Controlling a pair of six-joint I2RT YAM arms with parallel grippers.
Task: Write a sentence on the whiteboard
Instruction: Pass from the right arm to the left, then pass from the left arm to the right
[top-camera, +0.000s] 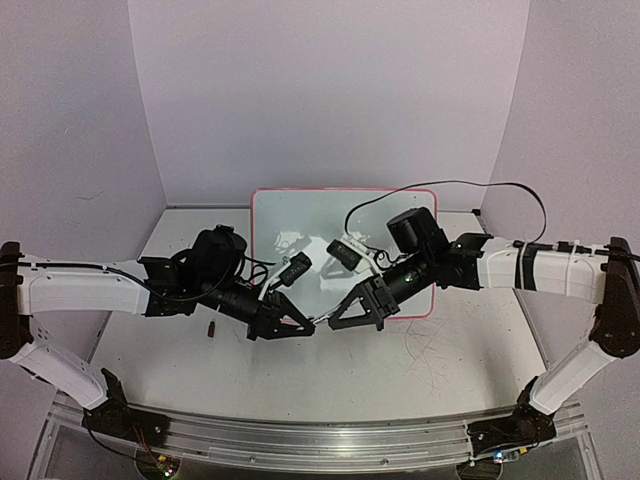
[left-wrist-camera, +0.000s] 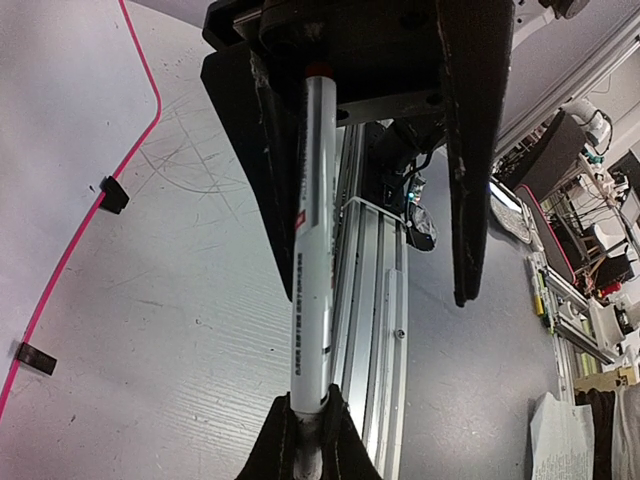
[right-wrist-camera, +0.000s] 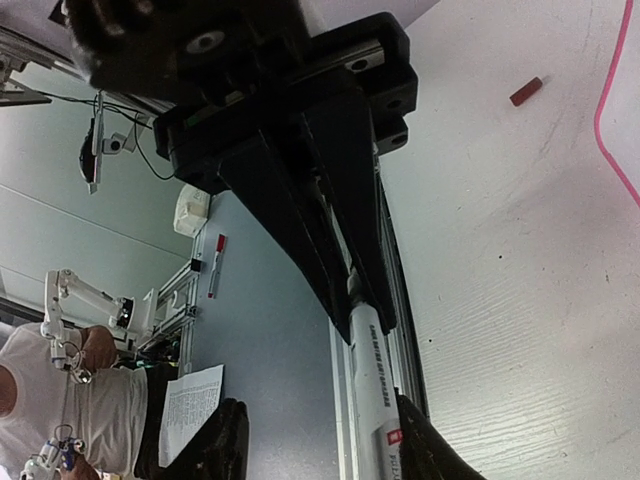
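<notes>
The whiteboard (top-camera: 345, 215), white with a red-pink frame, lies flat at the back middle; its framed corner (left-wrist-camera: 60, 100) and edge (right-wrist-camera: 604, 90) show in the wrist views. No sentence shows on it. In front of the board, my left gripper (top-camera: 308, 326) (left-wrist-camera: 305, 440) is shut on one end of a white marker (left-wrist-camera: 315, 250) (top-camera: 320, 320) (right-wrist-camera: 372, 370). The marker runs across to my right gripper (top-camera: 345, 320) (right-wrist-camera: 322, 445). That gripper is open, its jaws wide on either side of the marker's red-tipped end. The barrel lies against one finger (right-wrist-camera: 420, 445).
A small red cap-like piece (top-camera: 212, 327) (right-wrist-camera: 526, 91) lies on the scratched tabletop left of the left gripper. Two black clip feet (left-wrist-camera: 113, 193) (left-wrist-camera: 37, 357) sit on the board's frame. The aluminium rail (top-camera: 300, 435) runs along the near table edge. A black cable (top-camera: 480, 185) arcs over the board's right corner.
</notes>
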